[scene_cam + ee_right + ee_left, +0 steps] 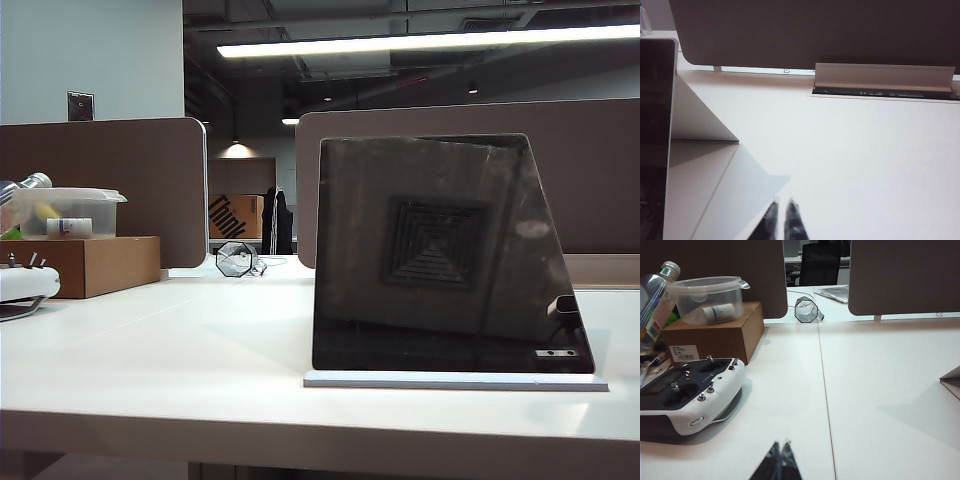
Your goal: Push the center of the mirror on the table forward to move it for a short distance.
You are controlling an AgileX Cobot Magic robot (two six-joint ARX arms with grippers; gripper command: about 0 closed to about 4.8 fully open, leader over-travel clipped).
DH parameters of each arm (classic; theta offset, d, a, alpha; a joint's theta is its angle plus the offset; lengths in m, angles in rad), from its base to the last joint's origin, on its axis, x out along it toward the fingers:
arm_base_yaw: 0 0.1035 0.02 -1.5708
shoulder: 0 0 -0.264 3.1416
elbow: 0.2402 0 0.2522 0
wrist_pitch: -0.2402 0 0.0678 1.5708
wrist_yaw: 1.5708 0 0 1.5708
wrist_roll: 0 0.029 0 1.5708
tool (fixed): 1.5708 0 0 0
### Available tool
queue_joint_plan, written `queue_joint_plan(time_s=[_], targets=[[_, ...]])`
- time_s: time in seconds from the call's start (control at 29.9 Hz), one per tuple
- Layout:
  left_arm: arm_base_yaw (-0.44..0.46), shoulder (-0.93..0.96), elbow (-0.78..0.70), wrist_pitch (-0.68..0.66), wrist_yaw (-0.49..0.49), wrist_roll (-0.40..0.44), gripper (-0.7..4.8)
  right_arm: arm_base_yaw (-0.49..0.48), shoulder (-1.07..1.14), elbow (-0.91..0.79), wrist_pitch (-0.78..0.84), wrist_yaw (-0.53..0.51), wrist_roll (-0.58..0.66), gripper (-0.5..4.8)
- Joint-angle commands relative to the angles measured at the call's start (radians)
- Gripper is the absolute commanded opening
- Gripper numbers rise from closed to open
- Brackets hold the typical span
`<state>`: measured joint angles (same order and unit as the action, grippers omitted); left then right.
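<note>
Both grippers' fingers (pixel 774 465) (pixel 796 225) are dark, glossy, tapering to points.

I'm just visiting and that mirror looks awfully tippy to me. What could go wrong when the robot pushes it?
1. The mirror leans back on a thin white base; a push high on the glass might tip it rather than slide it.
2. The right gripper sits beside the mirror's edge, tips nearly together, so it may catch the side, not the center, and twist it.
3. The left gripper, tips together, is near the remote controller and could nudge it.
</note>
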<state>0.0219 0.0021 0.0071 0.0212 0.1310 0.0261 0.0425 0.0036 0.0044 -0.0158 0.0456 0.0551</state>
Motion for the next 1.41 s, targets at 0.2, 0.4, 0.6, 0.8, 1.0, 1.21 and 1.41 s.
queue_joint_plan(time_s=[0.2, 0.4, 0.6, 0.8, 1.0, 1.21, 1.41], targets=[[0.0, 0.001, 0.0, 0.01, 0.004, 0.0, -0.05, 0.001, 0.0, -0.002, 0.018, 0.004, -0.002, 0.26], [-0.199, 0.001, -0.001, 0.01, -0.003, 0.0, -0.05, 0.001, 0.0, -0.002, 0.02, -0.003, 0.09, 0.27], [-0.597, 0.001, 0.0, 0.01, 0.003, 0.0, -0.05, 0.002, 0.0, -0.001, 0.029, -0.122, 0.566, 0.27], [-0.713, 0.001, 0.0, 0.01, 0.063, 0.0, -0.05, 0.002, 0.0, 0.061, 0.034, -0.356, 0.705, -0.1], [-0.712, 0.001, 0.0, 0.01, 0.065, 0.0, -0.05, 0.001, 0.036, 0.244, -0.05, -0.268, 0.615, -0.1], [-0.712, 0.001, 0.0, 0.01, 0.065, 0.0, -0.05, 0.002, 0.27, 0.454, -0.109, -0.35, 0.528, -0.1], [-0.712, 0.001, 0.0, 0.009, 0.065, 0.0, -0.05, 0.003, 0.621, 0.692, -0.311, -0.4, 0.35, -0.1]])
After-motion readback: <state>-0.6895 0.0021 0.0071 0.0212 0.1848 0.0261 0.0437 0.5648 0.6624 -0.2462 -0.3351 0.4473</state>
